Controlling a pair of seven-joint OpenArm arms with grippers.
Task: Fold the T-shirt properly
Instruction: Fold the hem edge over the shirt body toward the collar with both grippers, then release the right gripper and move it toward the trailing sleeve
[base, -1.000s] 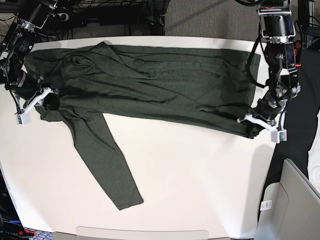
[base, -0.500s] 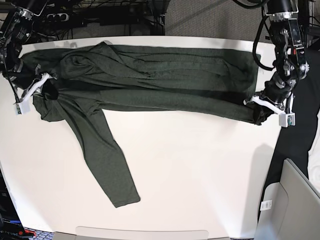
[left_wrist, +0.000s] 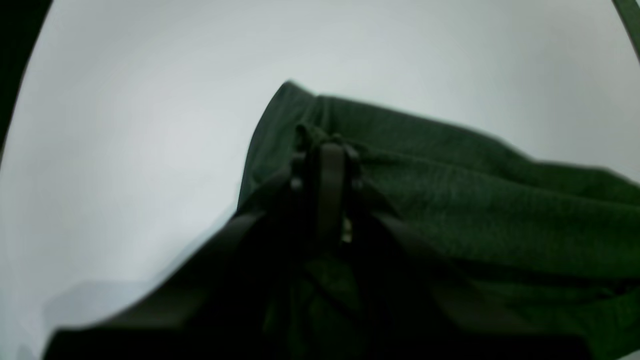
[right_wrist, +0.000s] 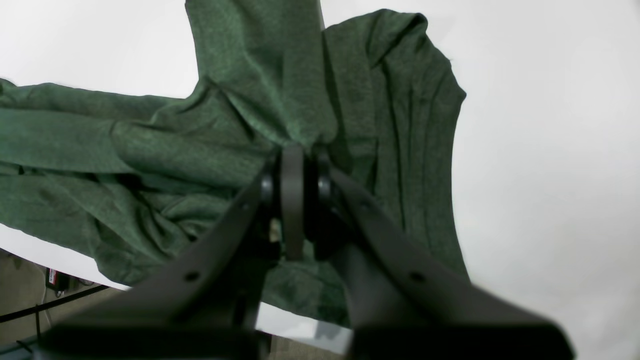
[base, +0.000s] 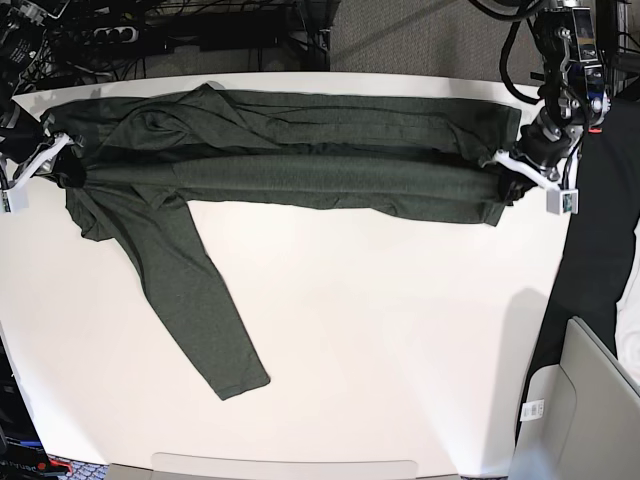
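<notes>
A: Item one, the shirt (base: 300, 175)?

B: Dark olive knit, long sleeves. It lies across the far half of the white table (base: 400, 340), stretched sideways from edge to edge in the base view, the body doubled lengthwise into a long band with a fold ridge running along the middle. One sleeve (base: 195, 300) trails from the band's left end down toward the near edge, flat, cuff nearest the camera.

A: Item two, left gripper (base: 520, 172)?

B: At the band's right end in the base view. Jaws pressed together, pinching a bunched corner of the shirt (left_wrist: 450, 200); its wrist view shows cloth gathered around the tips (left_wrist: 327, 150), with bare table behind.

A: Item three, right gripper (base: 45, 158)?

B: At the band's left end, by the table's edge. Jaws pressed together on a gather of the shirt (right_wrist: 280, 85); cloth fans upward and sideways from the pinch (right_wrist: 295, 155) in its wrist view.

A: Other entries?

B: Cables and dark floor beyond the table's far edge; a grey bin (base: 585, 410) at the lower right.
</notes>
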